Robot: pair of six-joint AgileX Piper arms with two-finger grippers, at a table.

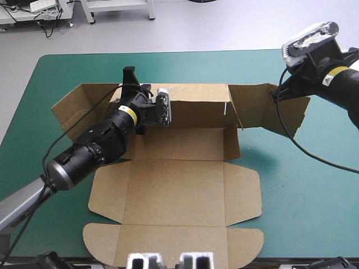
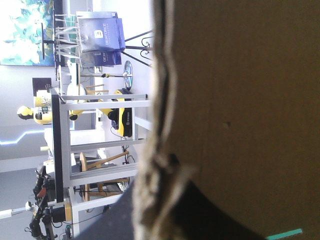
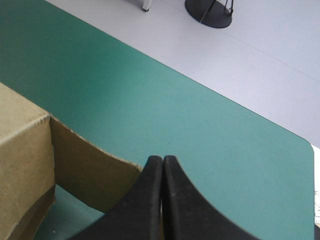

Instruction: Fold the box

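On the teal-green cover [image 1: 67,73], in the high view, the brown box [image 1: 174,185] is spread out at the middle, with its far wall raised and the rest of the sheet laid flat on the near side of that wall. The left gripper [image 1: 133,84] is clamped on the far wall's left part. The right gripper [image 1: 276,94] is near the far edge of the box's right flap, which is tilted off the cover. In the left wrist view, brown board is seen very close, its ragged edge caught between the black fingers [image 2: 200,220]. In the right wrist view, the fingers are drawn almost together into one pointed arch, and the flap's edge is to the left of them.
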